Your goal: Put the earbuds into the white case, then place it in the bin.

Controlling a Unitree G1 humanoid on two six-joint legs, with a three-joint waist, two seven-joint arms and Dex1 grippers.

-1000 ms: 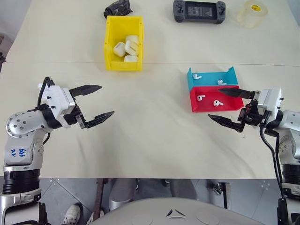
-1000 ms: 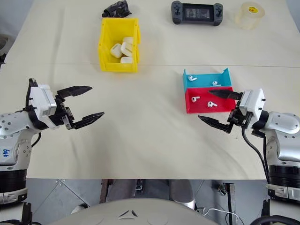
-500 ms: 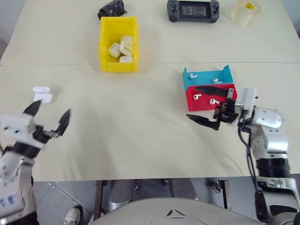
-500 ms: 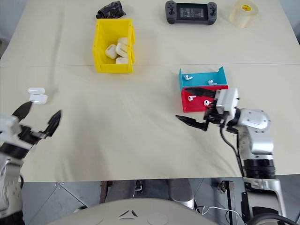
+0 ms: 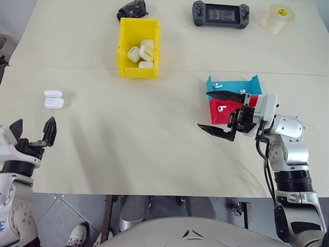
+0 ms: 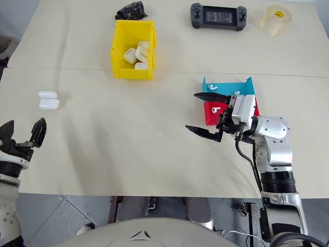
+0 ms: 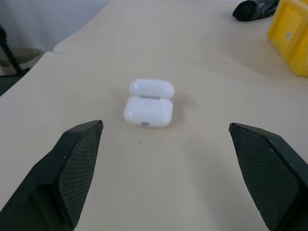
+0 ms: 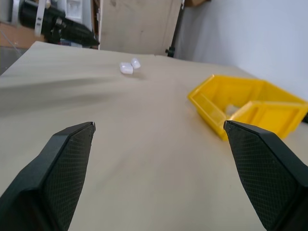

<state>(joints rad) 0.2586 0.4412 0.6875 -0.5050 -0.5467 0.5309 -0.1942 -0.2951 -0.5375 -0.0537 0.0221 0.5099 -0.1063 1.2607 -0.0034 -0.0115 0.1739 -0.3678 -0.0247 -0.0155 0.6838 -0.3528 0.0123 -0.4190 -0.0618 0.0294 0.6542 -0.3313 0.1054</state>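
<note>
- On table (image 5: 154,154), far left side: white case (image 5: 53,100) lies w/ lid flipped open, alone, nothing touching it.
- L gripper (image 5: 32,133) sits near table's front-left edge, just short of case, fingers spread wide, empty. L wrist view: case (image 7: 149,103) lies centred between the two fingers, still apart from both.
- R gripper (image 5: 220,112) hovers at the front-left corner of the trays, pointing toward table's left, fingers wide apart, nothing held. Upper finger overlaps the trays in head view; can't tell if touching.
- Red tray (image 5: 226,109) and teal tray (image 5: 232,85) side by side, touching, right of centre; teal is the farther one.
- Earbuds: one in red tray (image 5: 221,108), at least two in teal tray (image 5: 217,84); rest of red tray hidden by gripper.
- Bin (image 5: 138,47), yellow, at back centre-left, well apart from open case and trays. Holds several closed white cases (image 5: 141,53).
- Black crumpled thing (image 5: 131,10) just behind bin, touching or nearly; can't tell what it is.
- Back edge, right: black console (image 5: 221,14), tape roll (image 5: 277,18) next to it, apart.
- R wrist view: bin (image 8: 250,108) off to one side between fingers, open case (image 8: 129,66) small in distance.
</note>
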